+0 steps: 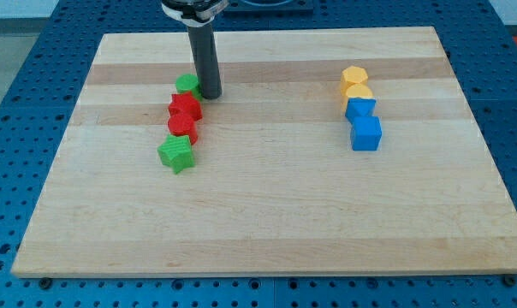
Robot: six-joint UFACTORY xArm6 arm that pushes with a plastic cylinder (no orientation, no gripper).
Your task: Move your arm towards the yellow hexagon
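Observation:
The yellow hexagon lies at the view's upper right, at the top of a short column of blocks. Below it sit a second yellow block, a blue block and a blue cube. My tip rests on the board at the view's upper left, far to the left of the yellow hexagon. It stands right beside a small green block, just to that block's right.
Below the green block lie a red block, a second red block and a green star-shaped block in a column. The wooden board sits on a blue perforated table.

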